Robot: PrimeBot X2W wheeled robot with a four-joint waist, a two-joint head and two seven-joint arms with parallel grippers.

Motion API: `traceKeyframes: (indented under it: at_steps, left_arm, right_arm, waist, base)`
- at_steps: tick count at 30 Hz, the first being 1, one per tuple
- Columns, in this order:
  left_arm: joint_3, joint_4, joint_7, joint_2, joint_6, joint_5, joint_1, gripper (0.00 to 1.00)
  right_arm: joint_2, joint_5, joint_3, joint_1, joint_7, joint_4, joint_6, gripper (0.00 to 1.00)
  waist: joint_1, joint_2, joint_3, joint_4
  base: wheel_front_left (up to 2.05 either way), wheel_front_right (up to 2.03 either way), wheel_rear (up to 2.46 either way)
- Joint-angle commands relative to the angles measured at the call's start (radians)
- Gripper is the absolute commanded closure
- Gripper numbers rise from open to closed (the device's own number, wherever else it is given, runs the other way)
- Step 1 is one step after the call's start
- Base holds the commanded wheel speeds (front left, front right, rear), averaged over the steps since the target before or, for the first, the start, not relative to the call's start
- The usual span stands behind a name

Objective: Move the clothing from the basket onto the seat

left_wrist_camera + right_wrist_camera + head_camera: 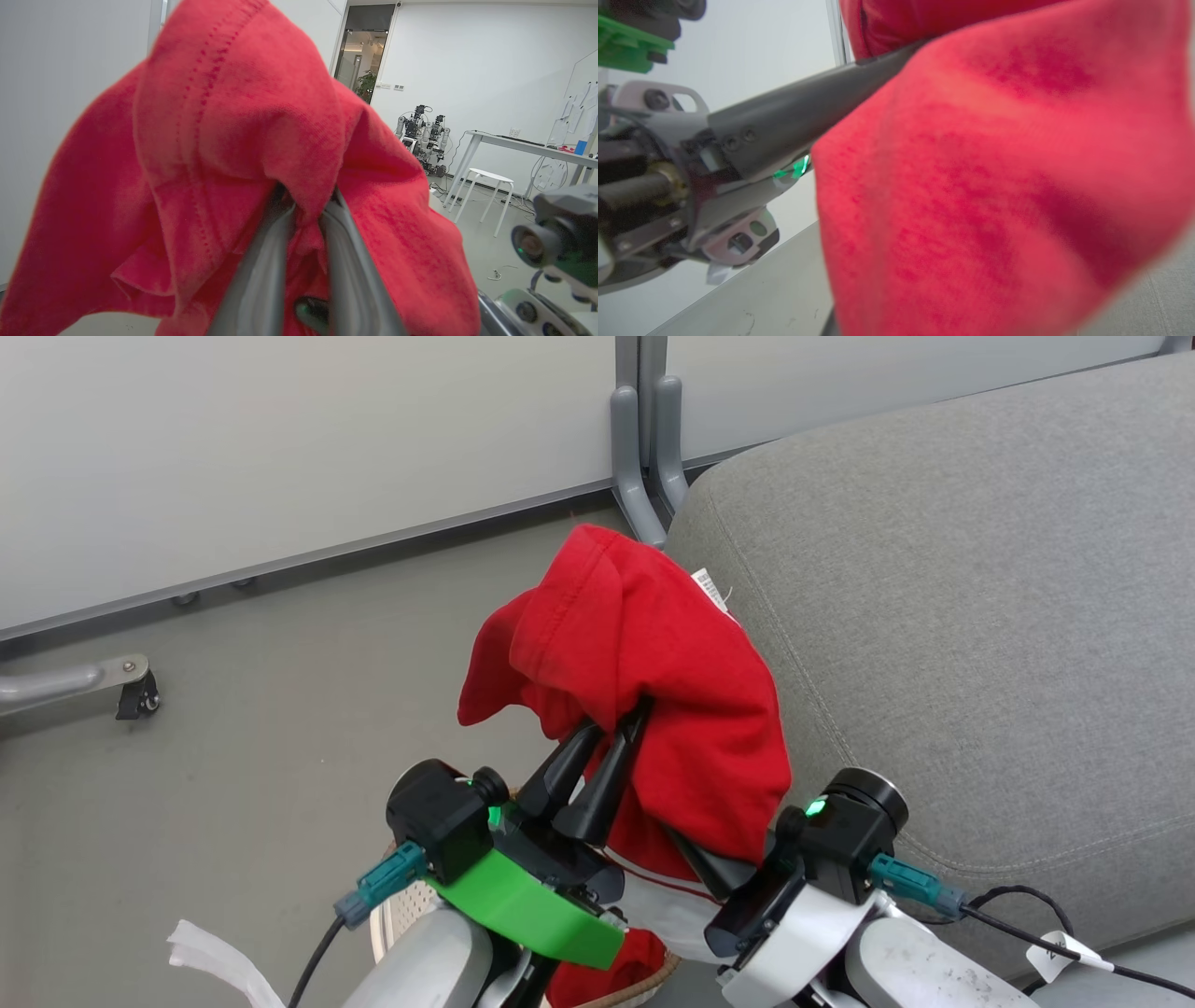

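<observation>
Above the basket [644,987], beside the seat's rounded corner, my left hand [621,719] is pinched shut on a fold of the red garment [653,663]. The left wrist view shows both fingers squeezed together with cloth bunched between them. My right hand [714,870] is closed too, its fingers reaching up under the garment's lower drape. The tips are buried in fabric, so I cannot tell whether they have caught any.

The garment hangs in the air as a loose hood over my left fingers. Its far side, with the white tag [709,588], lies against the grey seat [980,616], though most of the cloth is off the cushion, over the basket and the floor [233,756].

I judge this to be the hand-over to my right hand. To do it well I should lift enough that the hanging hem clears the brown rim, and travel rightward with the right hand alone once the left has opened, so the cloth is not stretched or torn from the pinch. My right hand should let go only once the bulk lies well inside the cushion's edge, otherwise it may slide down the rounded side.

Low in the basket, just inside the rim, sits more red cloth [607,975]. Whether the white-striped fabric [663,905] above it belongs to that piece or to the lifted one, I cannot say.
</observation>
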Motion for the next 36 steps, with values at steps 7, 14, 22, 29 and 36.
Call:
traceKeyframes:
  at_steps: [7,14,22,29,36]
  left_arm:
    - [0.007,0.004,0.0,0.013,-0.003,-0.005,-0.006,1.0]
    - [-0.002,0.059,0.0,0.018,-0.003,-0.039,-0.007,0.0]
    - [0.043,0.086,0.0,0.026,-0.003,-0.019,0.013,0.0]
    - [0.11,0.106,0.0,0.045,-0.003,0.0,0.064,0.0]
    - [0.221,0.136,0.0,0.05,-0.003,0.051,0.16,0.0]
  right_arm:
    - [-0.003,-0.004,-0.013,-0.002,-0.003,-0.001,0.0,1.0]
    - [0.007,-0.013,-0.035,0.002,-0.003,-0.008,0.0,1.0]
    - [0.039,-0.045,-0.114,0.028,-0.003,-0.036,0.0,1.0]
    - [0.053,-0.083,-0.186,0.049,-0.003,-0.071,0.0,1.0]
    - [0.049,-0.143,-0.248,0.062,-0.003,-0.096,0.0,1.0]
  waist:
    - [0.0,0.0,0.008,0.002]
    - [0.0,0.0,0.01,0.004]
    - [0.0,0.0,0.011,0.013]
    - [0.0,0.0,0.004,0.036]
    - [0.0,0.0,-0.006,0.063]
  base:
    - [0.0,0.0,0.0]
    - [0.0,0.0,0.0]
    - [0.0,0.0,0.0]
    - [0.0,0.0,0.0]
    - [0.0,0.0,0.0]
